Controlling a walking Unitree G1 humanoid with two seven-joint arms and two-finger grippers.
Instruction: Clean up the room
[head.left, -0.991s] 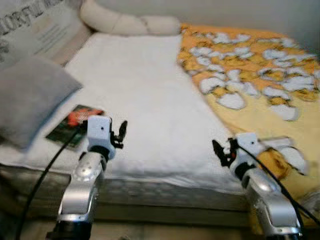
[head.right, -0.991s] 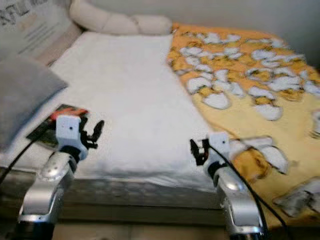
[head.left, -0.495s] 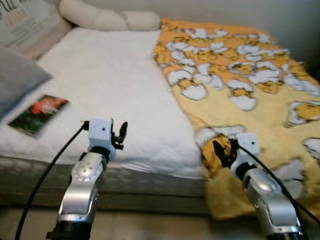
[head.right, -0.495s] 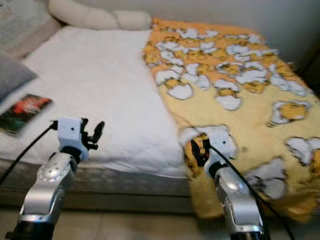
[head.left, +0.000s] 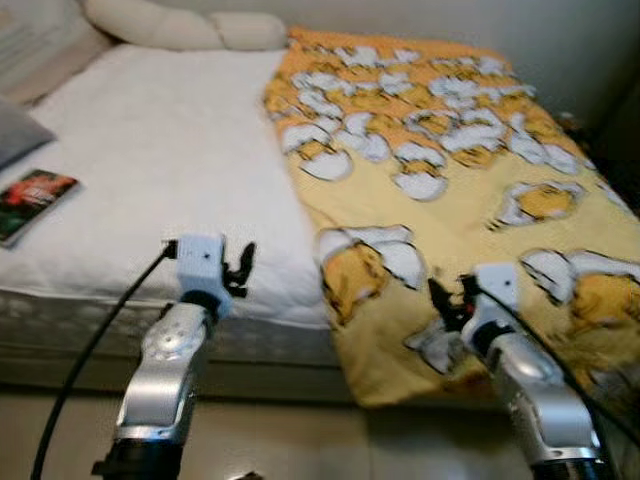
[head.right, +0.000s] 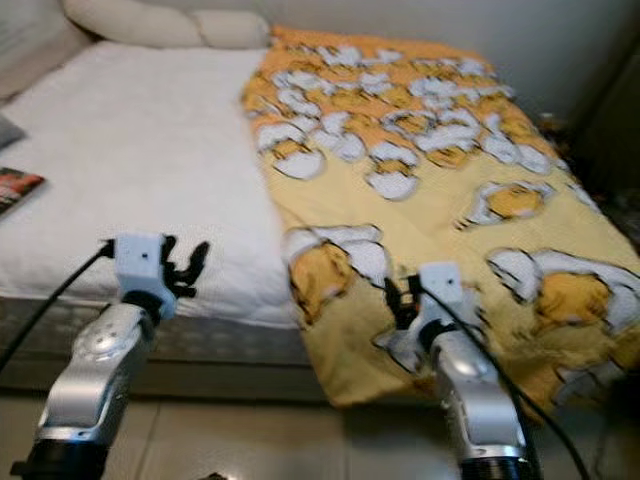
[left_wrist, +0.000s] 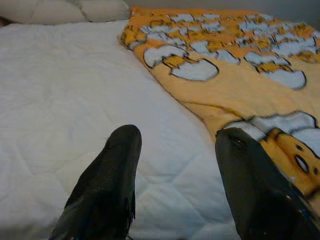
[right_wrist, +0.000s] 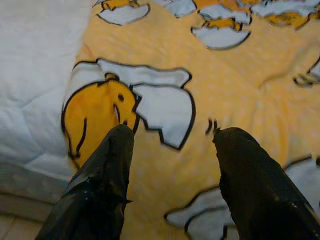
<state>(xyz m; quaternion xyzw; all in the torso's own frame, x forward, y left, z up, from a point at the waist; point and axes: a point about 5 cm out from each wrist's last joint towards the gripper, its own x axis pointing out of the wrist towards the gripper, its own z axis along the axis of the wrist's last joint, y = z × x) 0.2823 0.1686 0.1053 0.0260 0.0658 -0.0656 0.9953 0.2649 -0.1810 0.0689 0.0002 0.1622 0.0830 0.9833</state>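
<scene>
- Your left tool (head.left: 238, 268) hangs in the air at the near edge of the bed (head.left: 150, 170), over the white quilt, fingers spread and empty.
- Your right tool (head.left: 449, 303) hovers over the yellow blanket (head.left: 450, 200), fingers likewise apart, holding nothing.
- The blanket covers the bed's right half and drapes over its near edge toward the floor.
- A book (head.left: 30, 195) lies on the quilt at far left, well apart from both tools.
- Cream pillows (head.left: 180, 25) sit at the bed's head.
</scene>
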